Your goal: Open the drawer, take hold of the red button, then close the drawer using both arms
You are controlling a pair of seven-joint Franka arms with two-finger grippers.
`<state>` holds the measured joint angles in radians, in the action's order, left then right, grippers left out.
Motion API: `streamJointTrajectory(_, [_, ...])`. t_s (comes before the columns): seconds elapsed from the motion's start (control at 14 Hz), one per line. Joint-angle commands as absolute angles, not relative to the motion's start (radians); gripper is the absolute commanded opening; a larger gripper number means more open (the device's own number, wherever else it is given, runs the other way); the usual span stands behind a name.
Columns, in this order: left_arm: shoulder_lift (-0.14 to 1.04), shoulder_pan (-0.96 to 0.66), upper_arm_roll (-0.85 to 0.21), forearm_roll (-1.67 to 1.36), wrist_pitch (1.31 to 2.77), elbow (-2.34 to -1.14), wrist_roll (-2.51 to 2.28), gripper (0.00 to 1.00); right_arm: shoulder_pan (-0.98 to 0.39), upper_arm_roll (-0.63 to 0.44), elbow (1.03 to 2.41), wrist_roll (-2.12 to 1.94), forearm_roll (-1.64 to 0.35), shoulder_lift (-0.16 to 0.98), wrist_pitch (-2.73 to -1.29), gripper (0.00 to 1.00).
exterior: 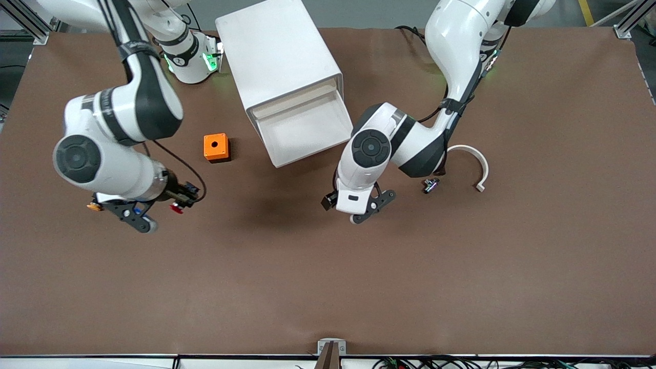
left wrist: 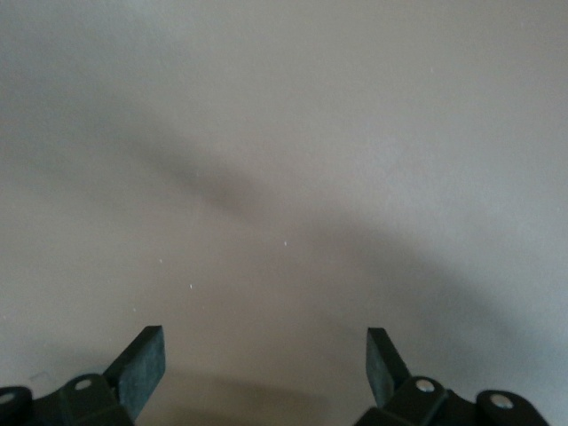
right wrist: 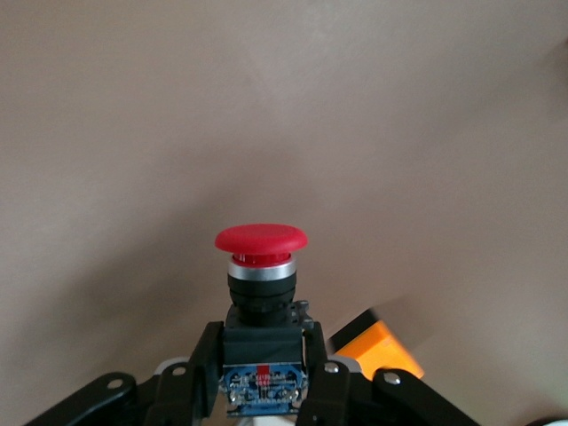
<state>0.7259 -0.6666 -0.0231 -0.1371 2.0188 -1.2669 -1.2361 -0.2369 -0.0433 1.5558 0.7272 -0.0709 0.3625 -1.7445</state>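
Note:
The button (right wrist: 261,240), with a red cap and a black-and-blue body, sticks out from between the fingers (right wrist: 197,359) of my right gripper (right wrist: 262,373), which is shut on its body. In the front view this right gripper (exterior: 138,212) hangs over the table at the right arm's end, and the button's red cap (exterior: 177,207) shows beside it. The drawer (exterior: 305,130) of the white cabinet (exterior: 279,61) stands pulled out, showing its pale inside. My left gripper (exterior: 366,209) hovers over bare table beside the drawer's front. The left gripper (left wrist: 264,364) is open, with nothing between its fingers.
An orange box with a hole (exterior: 216,147) sits between the cabinet and the right arm. An orange-yellow capped button (exterior: 94,206) lies by the right gripper. A white curved piece (exterior: 476,152) and a small dark part (exterior: 430,185) lie toward the left arm's end.

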Motion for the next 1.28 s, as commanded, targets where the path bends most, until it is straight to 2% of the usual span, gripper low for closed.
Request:
streamJointTrajectory(0.0, [0.709, -0.686, -0.026, -0.114, 2.017, -1.285, -1.246, 1.0, -0.192, -0.025, 1.588, 0.674, -0.046, 0.348, -1.776, 0.0])
streamJointTrajectory(0.5, [0.709, -0.742, -0.048, -0.12, 2.017, -1.324, -1.246, 1.0, -0.169, -0.023, 1.807, 0.614, -0.048, 0.394, -2.19, 0.0])
streamJointTrajectory(0.93, [0.712, -0.793, -0.048, -0.123, 2.017, -1.327, -1.244, 1.0, -0.158, -0.023, 1.822, 0.482, -0.06, 0.479, -2.22, 0.0])
streamJointTrajectory(1.21, [0.715, -0.819, -0.049, -0.124, 2.017, -1.328, -1.246, 1.0, -0.074, -0.021, 1.956, 0.264, -0.058, 0.474, -2.39, 0.0])
